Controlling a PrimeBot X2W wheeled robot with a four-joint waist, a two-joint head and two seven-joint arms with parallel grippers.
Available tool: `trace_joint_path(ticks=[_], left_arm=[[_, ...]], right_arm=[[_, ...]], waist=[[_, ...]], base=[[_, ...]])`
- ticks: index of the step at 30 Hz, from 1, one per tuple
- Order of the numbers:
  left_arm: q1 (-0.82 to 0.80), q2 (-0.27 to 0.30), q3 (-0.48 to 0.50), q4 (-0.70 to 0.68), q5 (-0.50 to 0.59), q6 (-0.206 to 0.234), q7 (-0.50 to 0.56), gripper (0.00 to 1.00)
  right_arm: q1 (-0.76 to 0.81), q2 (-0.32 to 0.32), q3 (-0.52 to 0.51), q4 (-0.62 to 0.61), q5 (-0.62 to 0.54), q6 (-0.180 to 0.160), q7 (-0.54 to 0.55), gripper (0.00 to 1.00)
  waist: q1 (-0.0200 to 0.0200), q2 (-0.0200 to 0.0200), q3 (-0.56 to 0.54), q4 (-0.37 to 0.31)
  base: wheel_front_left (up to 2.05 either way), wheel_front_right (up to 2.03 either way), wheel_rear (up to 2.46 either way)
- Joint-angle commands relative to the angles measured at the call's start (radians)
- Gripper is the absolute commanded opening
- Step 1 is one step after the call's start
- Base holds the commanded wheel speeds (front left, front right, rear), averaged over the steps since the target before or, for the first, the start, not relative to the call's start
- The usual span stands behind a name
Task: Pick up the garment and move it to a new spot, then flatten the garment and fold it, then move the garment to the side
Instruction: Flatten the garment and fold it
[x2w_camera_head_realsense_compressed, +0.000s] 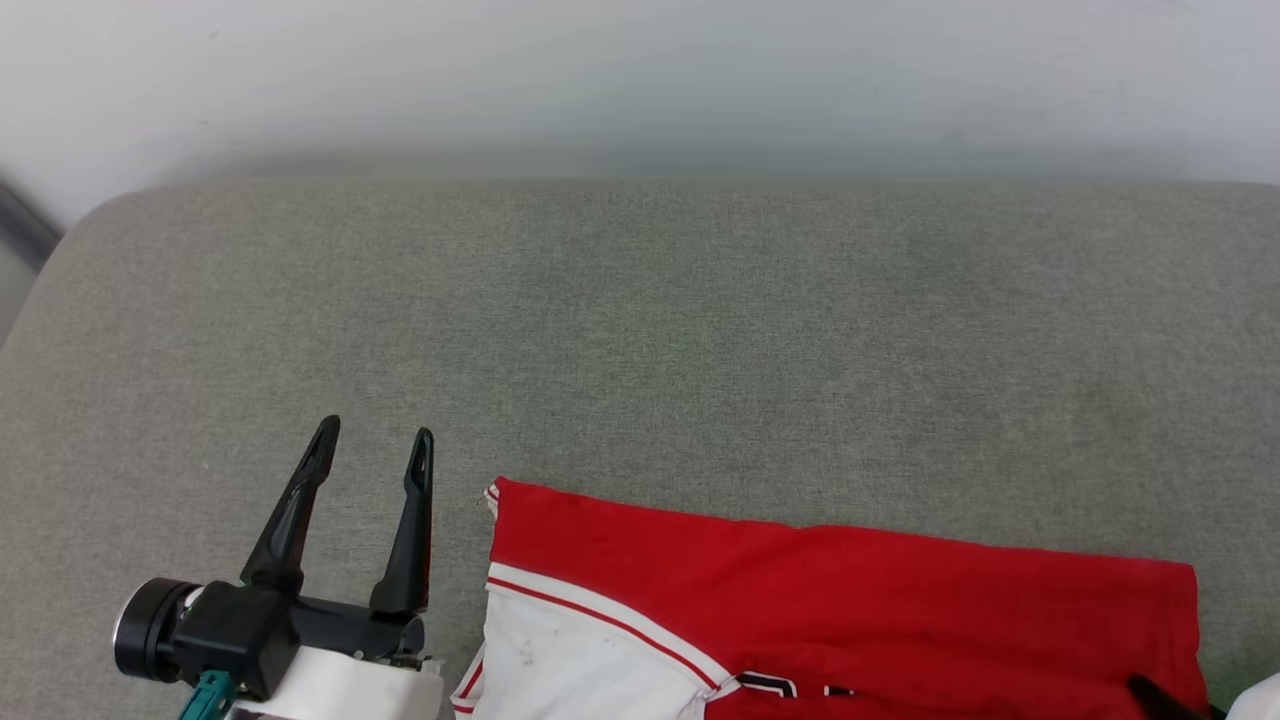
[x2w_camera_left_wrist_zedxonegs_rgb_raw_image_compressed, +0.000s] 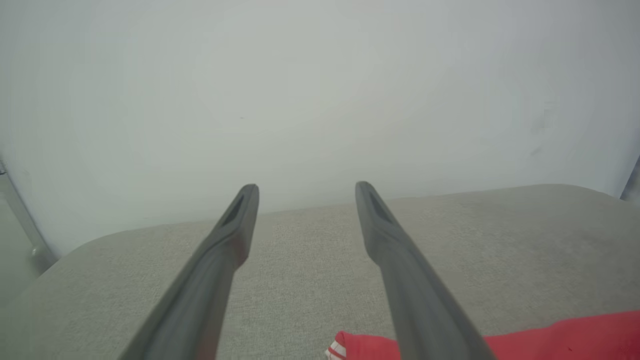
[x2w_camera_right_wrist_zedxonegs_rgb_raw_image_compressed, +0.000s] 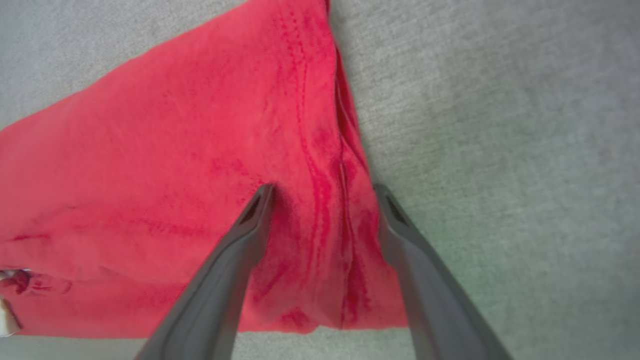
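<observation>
Though apart, garment (x2w_camera_head_realsense_compressed: 850, 600) beside left pincer (x2w_camera_head_realsense_compressed: 376, 432).

One garment (x2w_camera_head_realsense_compressed: 850, 600), showing one white sleeve (x2w_camera_head_realsense_compressed: 570, 650) and one corner of striped trim (x2w_camera_head_realsense_compressed: 492, 497) in the head view. Two grippers, one left gripper (x2w_camera_head_realsense_compressed: 376, 432) and one right gripper (x2w_camera_right_wrist_zedxonegs_rgb_raw_image_compressed: 324, 190), with two dark fingers (x2w_camera_head_realsense_compressed: 290, 520) each, so four fingers total; also one black round module (x2w_camera_head_realsense_compressed: 150, 630) and one teal connector (x2w_camera_head_realsense_compressed: 205, 695) at the left wrist. One grey padded surface (x2w_camera_head_realsense_compressed: 640, 330), one pale wall (x2w_camera_head_realsense_compressed: 640, 80).
</observation>
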Motion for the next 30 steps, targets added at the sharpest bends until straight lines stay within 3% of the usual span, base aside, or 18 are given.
trace_joint_path(ticks=[1, 9, 10, 11, 12, 19, 30], left_arm=[[0.011, -0.015, 0.020, 0.004, 0.016, -0.018, -0.004, 1.00], [0.020, -0.086, 0.089, 0.024, 0.090, -0.102, -0.004, 1.00], [0.021, -0.093, 0.095, 0.026, 0.096, -0.108, -0.004, 1.00], [0.021, -0.100, 0.101, 0.029, 0.100, -0.113, -0.004, 1.00], [0.022, -0.107, 0.107, 0.032, 0.106, -0.120, -0.004, 1.00], [0.031, -0.134, 0.127, 0.045, 0.129, -0.154, -0.004, 1.00], [0.046, -0.154, 0.140, 0.048, 0.148, -0.174, -0.004, 1.00]], right_arm=[[-0.007, 0.021, -0.003, 0.024, -0.004, 0.000, 0.000, 1.00], [0.006, 0.067, 0.092, 0.084, 0.052, 0.001, 0.006, 1.00], [0.006, 0.070, 0.108, 0.080, 0.065, 0.002, 0.006, 0.57], [0.006, 0.066, 0.125, 0.071, 0.074, 0.003, 0.000, 0.36], [0.007, 0.054, 0.140, 0.060, 0.076, 0.005, -0.017, 0.00], [0.024, -0.032, 0.130, 0.044, 0.073, -0.001, -0.076, 0.00], [0.005, -0.165, -0.031, 0.048, 0.006, -0.001, -0.091, 0.00]], waist=[[0.0000, -0.0001, 0.004, 0.005], [0.0000, -0.0001, 0.018, 0.013], [0.0000, -0.0001, 0.018, 0.012], [0.0000, -0.0001, 0.018, 0.011], [0.0000, -0.0001, 0.017, 0.010], [0.0000, -0.0001, -0.004, -0.003], [0.0000, -0.0001, -0.031, -0.021]], base=[[0.00, 0.00, 0.00], [0.00, 0.00, 0.00], [0.00, 0.00, 0.00], [0.00, 0.00, 0.00], [0.00, 0.00, 0.00], [0.00, 0.00, 0.00], [0.00, 0.00, 0.00]])
